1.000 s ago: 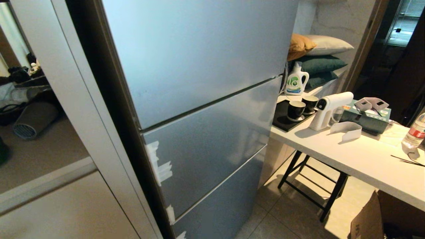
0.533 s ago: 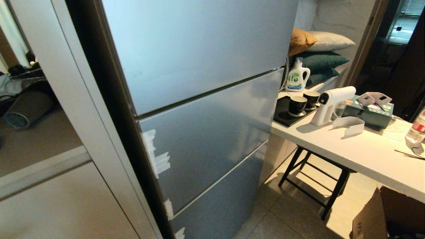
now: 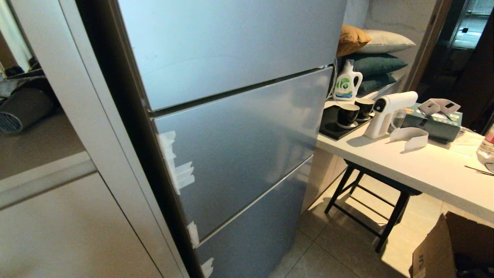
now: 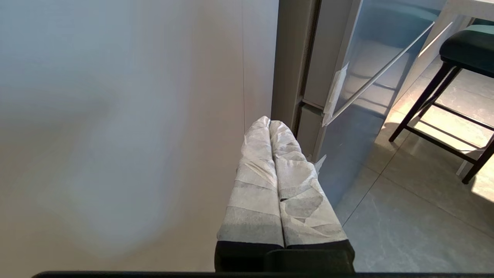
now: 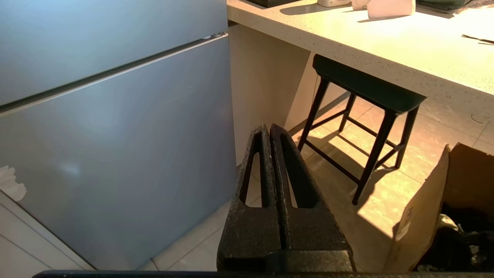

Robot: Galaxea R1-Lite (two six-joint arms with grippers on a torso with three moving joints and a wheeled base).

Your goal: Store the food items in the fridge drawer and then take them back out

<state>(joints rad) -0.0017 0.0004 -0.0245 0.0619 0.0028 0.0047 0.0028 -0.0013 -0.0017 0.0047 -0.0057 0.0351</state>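
Observation:
The silver-grey fridge (image 3: 239, 135) stands shut in front of me, its three door panels closed, so the fridge drawer is hidden. The food items are out of view. Neither arm shows in the head view. My left gripper (image 4: 269, 122), its fingers wrapped in white cloth, is shut on nothing and hangs low by the fridge's (image 4: 362, 116) left edge, next to a pale cabinet wall. My right gripper (image 5: 269, 127), black, is shut on nothing too, above the floor beside the fridge's (image 5: 115, 135) lower right corner.
A white table (image 3: 424, 173) right of the fridge carries two black cups (image 3: 347, 114), a white spray gun (image 3: 386, 112), a tissue box (image 3: 436, 123) and a water bottle (image 3: 487, 146). A black stool (image 3: 370, 200) stands under it. A cardboard box (image 3: 436, 251) is on the floor.
The whole head picture has slid upward, the fridge seams sitting higher than before: the camera has moved, not the things. Nothing in the scene itself has shifted.

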